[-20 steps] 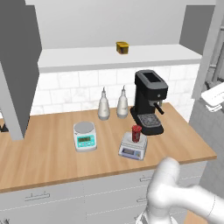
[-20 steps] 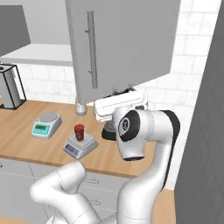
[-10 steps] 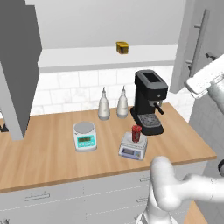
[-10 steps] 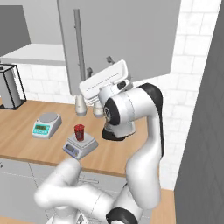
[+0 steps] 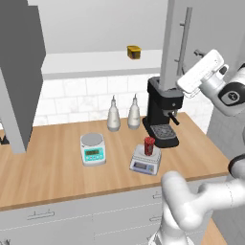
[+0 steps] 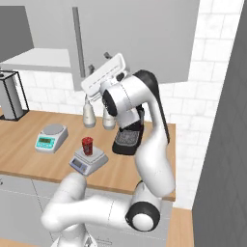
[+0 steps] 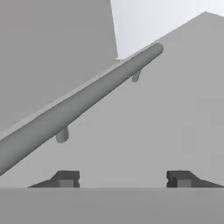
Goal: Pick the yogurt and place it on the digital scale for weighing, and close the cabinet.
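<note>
One step left: yogurt point(image 5: 149, 145) sits on scale point(image 5: 144, 161) | gripper point(image 7: 122, 179) parted, empty, facing cabinet door point(image 5: 174, 48) beside handle point(image 7: 74, 107) | push flat, steady, below handle.

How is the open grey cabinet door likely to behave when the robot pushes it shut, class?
The cabinet door looks like a flat rigid panel, so it should probably swing as one piece rather than flex. Its long bar handle looks smooth and round, so the claw, open just short of it, might slip along it. Pushing near the handle edge likely needs little force.
</note>
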